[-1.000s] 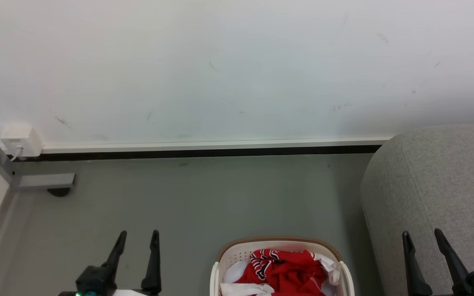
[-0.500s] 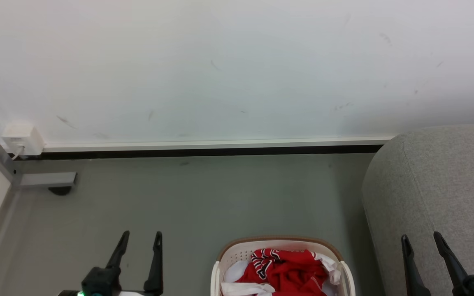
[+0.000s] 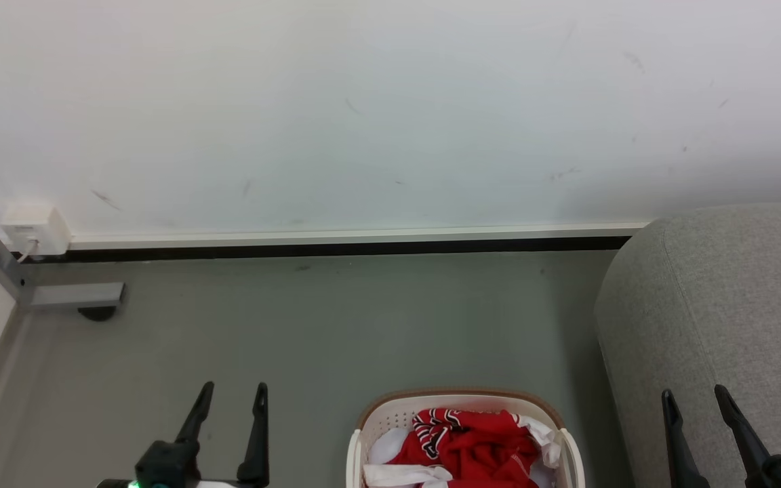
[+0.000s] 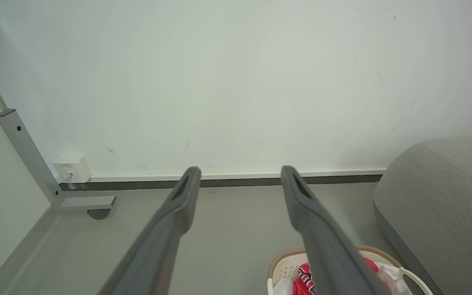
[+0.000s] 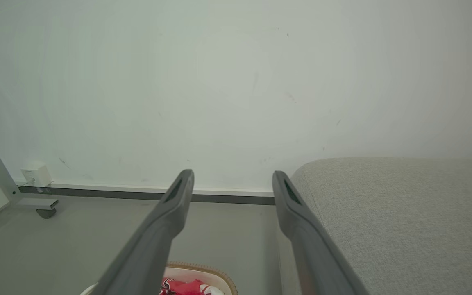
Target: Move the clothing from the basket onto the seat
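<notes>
You have the basket [image 3: 459, 396] on the floor [image 3: 336, 325] at the lower middle of the head view, close beside the seat [image 3: 736, 305] on its right, a strip of floor between them; the red clothing [image 3: 475, 447], with white pieces around it, lies heaped inside the basket, none of it on the seat yet. Your left gripper [image 3: 234, 386] hovers over bare floor to the basket's left, jaws released and spread with nothing between them; your right gripper [image 3: 692, 392] hangs in front of the seat, jaws likewise spread and empty. Against a second ago little differs; the left gripper has edged slightly toward the basket; the right gripper sits a touch lower in the head view; basket, clothing and seat lie as they did; both pairs of jaws stay equally wide.
</notes>
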Robot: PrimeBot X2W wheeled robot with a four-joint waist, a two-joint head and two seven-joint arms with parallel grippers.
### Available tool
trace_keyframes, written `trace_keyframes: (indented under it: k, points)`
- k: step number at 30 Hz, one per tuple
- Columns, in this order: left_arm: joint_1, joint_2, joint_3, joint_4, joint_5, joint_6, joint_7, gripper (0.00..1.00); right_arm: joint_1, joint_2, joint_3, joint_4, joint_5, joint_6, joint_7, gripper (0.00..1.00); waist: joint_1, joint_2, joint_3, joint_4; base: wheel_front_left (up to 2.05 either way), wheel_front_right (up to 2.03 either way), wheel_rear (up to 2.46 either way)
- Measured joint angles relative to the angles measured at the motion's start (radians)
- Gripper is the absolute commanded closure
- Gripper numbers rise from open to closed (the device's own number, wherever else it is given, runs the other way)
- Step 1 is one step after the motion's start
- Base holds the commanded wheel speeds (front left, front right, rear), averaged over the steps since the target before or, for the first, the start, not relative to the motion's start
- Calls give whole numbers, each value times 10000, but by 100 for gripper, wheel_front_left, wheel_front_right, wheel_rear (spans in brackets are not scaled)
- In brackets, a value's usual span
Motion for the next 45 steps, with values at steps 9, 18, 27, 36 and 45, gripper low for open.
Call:
trace_keyframes:
  k: [9,18,27,36,45]
  points:
    - [-2,2,69,-31,0,0,-2,0,-84,0,86,-12,4,0,0,0,-1,0,125,-110,0,0,0]
    - [-484,6,-15,-69,48,-125,-10,0,-655,29,295,-245,107,-2,-2,0,0,0,771,-655,0,0,0]
    - [-1722,8,-535,353,499,-456,-10,0,-1776,190,604,-686,211,0,-4,0,3,0,1915,-1516,0,0,0]
    - [-3508,213,-1494,2700,1151,-961,-10,0,-2906,343,1122,-1124,408,0,-6,0,3,0,3260,-2816,0,0,0]
    - [-5579,418,-2481,5283,1971,-1258,1043,0,-3806,376,1639,-1565,1087,0,-6,0,3,1,4798,-3852,0,0,0]
